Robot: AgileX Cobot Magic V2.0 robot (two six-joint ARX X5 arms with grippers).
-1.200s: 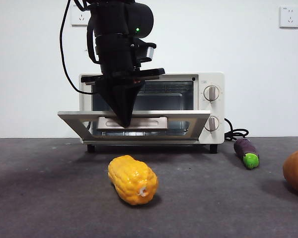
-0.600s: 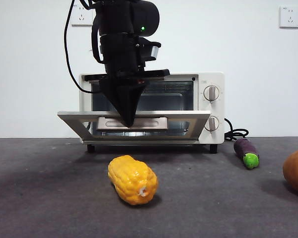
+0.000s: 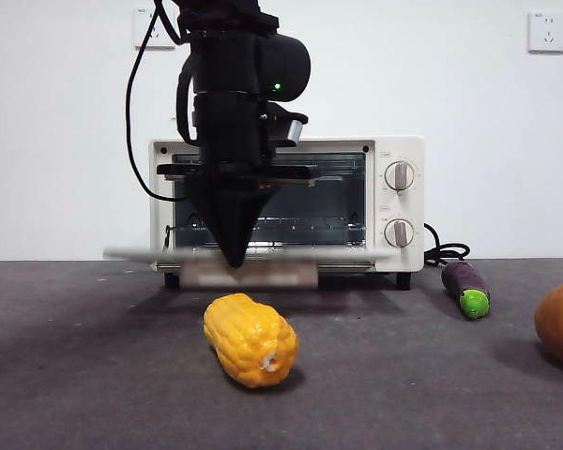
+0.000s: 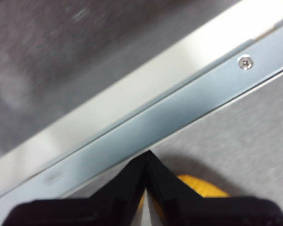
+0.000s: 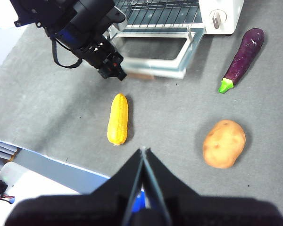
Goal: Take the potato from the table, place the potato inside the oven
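Observation:
The orange-brown potato (image 3: pixel 561 323) lies on the dark grey table (image 3: pixel 75 375) at the far right, clear of both grippers; the right wrist view shows the potato (image 5: pixel 224 143) too. The cream oven (image 3: pixel 399 202) stands at the back with its door (image 3: pixel 263 253) swung down almost flat and blurred. My left gripper (image 3: pixel 235 261) is shut, its tip pressed on the door's front edge (image 4: pixel 132 127). My right gripper (image 5: pixel 143 150) is shut and empty, high above the table, with the potato off to one side.
A yellow corn cob (image 3: pixel 251 339) lies in front of the oven, just beyond the open door (image 5: pixel 151 49). A purple eggplant (image 3: pixel 465 288) with a green tip rests by the oven's right foot, near the black cord (image 3: pixel 446 251).
The oven door has dropped from half open to nearly flat. My left gripper went down with it and shifted slightly right.

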